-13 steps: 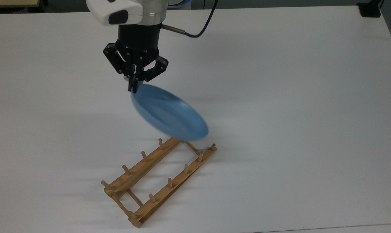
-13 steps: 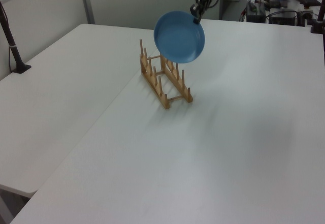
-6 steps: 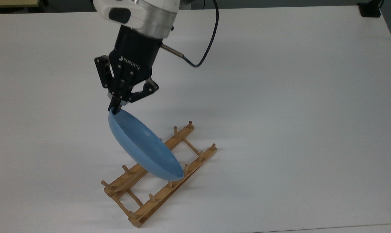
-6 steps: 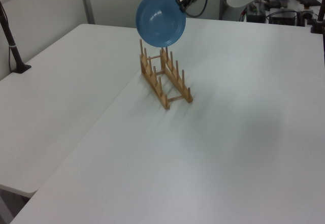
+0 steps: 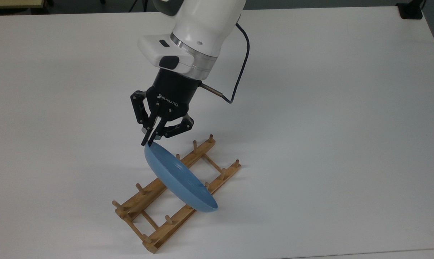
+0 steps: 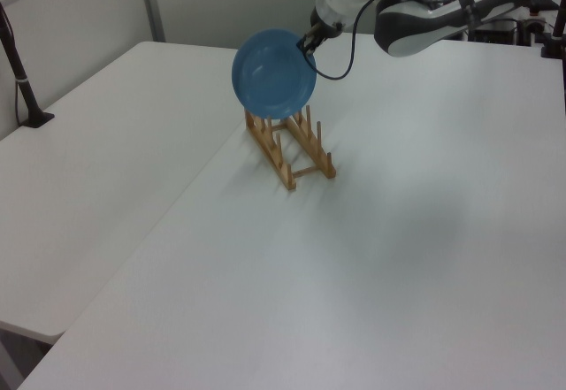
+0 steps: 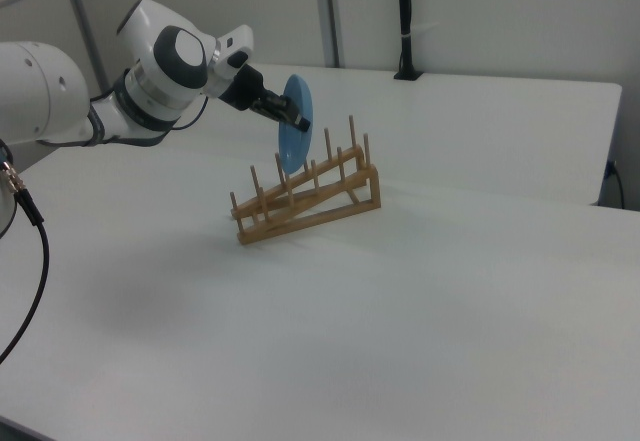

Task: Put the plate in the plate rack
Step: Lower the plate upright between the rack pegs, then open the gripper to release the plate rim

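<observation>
The light-blue plate (image 5: 179, 180) stands nearly on edge, tilted, over the middle of the wooden plate rack (image 5: 145, 197). My gripper (image 5: 148, 142) is shut on the plate's upper rim, at the side toward the top view's upper left. The plate's lower edge reaches down among the rack's pegs near the rail closest to the top view's bottom; I cannot tell whether it rests there. In the left view the plate (image 6: 274, 73) hides the far end of the rack (image 6: 296, 156). In the right view the plate (image 7: 293, 149) hangs between pegs of the rack (image 7: 310, 206).
The white table (image 5: 328, 126) spreads wide around the rack. A black cable (image 5: 240, 75) loops from the wrist. A black clamp (image 5: 411, 10) sits at the table's far right corner in the top view, and a black post (image 6: 22, 80) stands at the left view's left edge.
The arm has swung toward the top view's bottom and come lower. The plate, still gripped by its rim, has shifted down among the rack's middle pegs.
</observation>
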